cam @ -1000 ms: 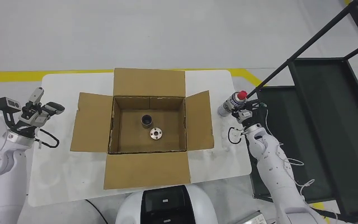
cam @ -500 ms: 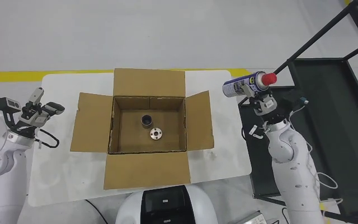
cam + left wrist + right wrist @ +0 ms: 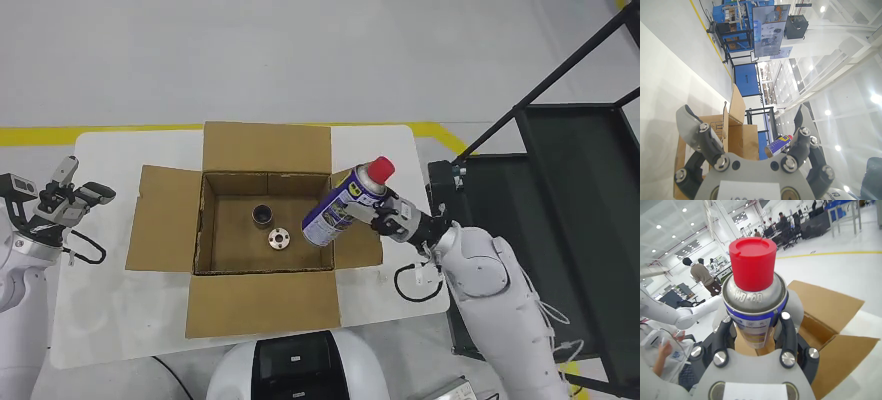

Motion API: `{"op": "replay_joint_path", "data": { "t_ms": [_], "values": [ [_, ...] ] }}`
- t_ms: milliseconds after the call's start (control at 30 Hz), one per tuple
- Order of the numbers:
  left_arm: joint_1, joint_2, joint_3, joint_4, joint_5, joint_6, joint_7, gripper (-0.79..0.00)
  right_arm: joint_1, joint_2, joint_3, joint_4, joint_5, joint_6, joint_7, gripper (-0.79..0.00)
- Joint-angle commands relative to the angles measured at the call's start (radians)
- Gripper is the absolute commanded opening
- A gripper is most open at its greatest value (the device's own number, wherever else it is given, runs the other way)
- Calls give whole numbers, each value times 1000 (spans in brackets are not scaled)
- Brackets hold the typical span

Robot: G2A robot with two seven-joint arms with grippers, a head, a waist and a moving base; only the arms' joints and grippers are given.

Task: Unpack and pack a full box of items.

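One spray can (image 3: 340, 210), clamped in right gripper (image 3: 378, 213), hangs seemingly over box (image 3: 265, 148); left gripper (image 3: 85, 180) gapes empty

end effector (image 3: 742, 114) agape; box (image 3: 745, 135) and spray can (image 3: 777, 146) beyond

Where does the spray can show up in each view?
Top view: spray can tilted above the cardboard box's right flap, in the right gripper.
Left wrist view: can far off, beyond the box.
Right wrist view: can close, clamped, red cap toward the camera.
Shared landmark: the box.
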Motion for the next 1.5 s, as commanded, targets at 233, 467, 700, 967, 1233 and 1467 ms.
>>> {"op": "replay_joint_path", "data": {
  "t_ms": [233,467,700,967,1233,1467],
  "values": [
    [0,0,0,0,0,0,0,0,41,6,-1,42,105,63,81,-785],
    [0,0,0,0,0,0,0,0,41,6,-1,42,105,63,81,-785],
    [0,0,0,0,0,0,0,0,79,13,-18,10,128,240,198,-785],
    [0,0,0,0,0,0,0,0,350,2,-203,26,192,525,406,-785],
    [0,0,0,0,0,0,0,0,589,-57,-517,259,64,609,335,-785],
    [0,0,0,0,0,0,0,0,701,-128,-718,451,68,615,228,-785]
  ]
}}
